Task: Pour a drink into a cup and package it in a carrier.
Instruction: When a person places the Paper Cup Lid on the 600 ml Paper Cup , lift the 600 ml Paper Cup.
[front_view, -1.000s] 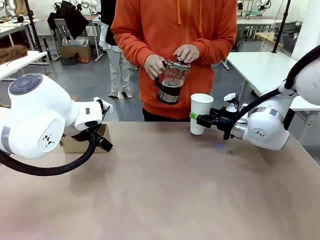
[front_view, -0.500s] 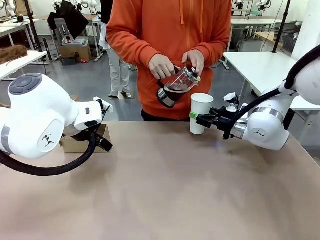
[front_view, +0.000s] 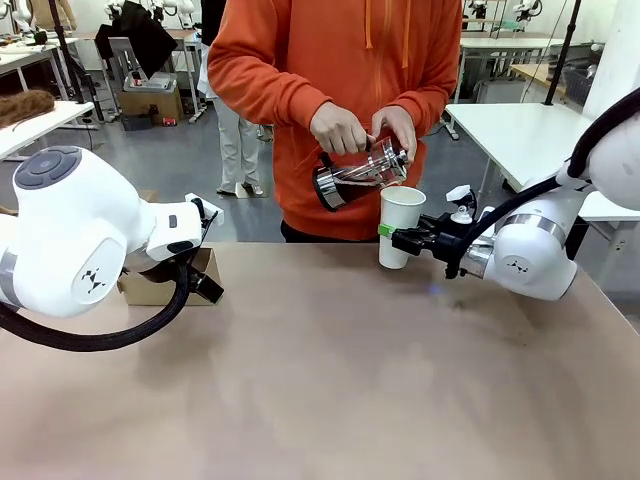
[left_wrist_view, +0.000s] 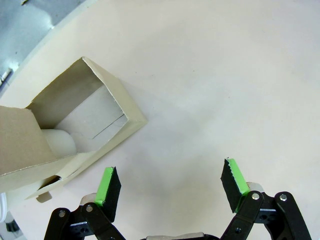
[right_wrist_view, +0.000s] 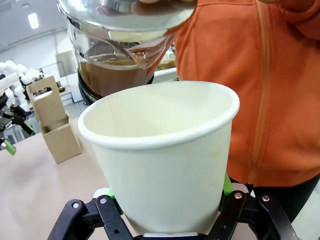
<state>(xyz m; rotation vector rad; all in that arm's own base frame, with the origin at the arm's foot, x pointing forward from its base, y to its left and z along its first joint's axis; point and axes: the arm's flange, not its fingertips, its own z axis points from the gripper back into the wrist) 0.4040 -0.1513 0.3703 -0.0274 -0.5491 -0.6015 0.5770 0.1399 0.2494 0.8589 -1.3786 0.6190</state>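
1. Left gripper (left_wrist_view: 171, 176): jaws spread wide, holding nothing, hanging over the bare table (front_view: 330, 380). No shift noted across the last second.
2. The carrier (left_wrist_view: 131, 107) lies on the table just beside the left gripper, one cardboard slot open toward the wrist camera. It is well apart from the cup and has not been used yet.
3. Right gripper (front_view: 392, 233): clamped around the lower part of the cup (front_view: 401, 226), holding it upright at the far edge of the table. Grip and position match those of a second ago.
4. The change: the pitcher (front_view: 358, 178), held upright above and behind the cup a second ago, has been tipped steadily by the person's hands (front_view: 340, 128) and is now close to horizontal, spout over the cup's rim.
5. The drink (right_wrist_view: 102, 77) has run toward the spout, yet the cup's inside looks white and dry in the right wrist view; no stream can be made out.
6. Judgement: pouring is at its onset. The cup must be held steady until filled; packaging remains wholly outstanding.
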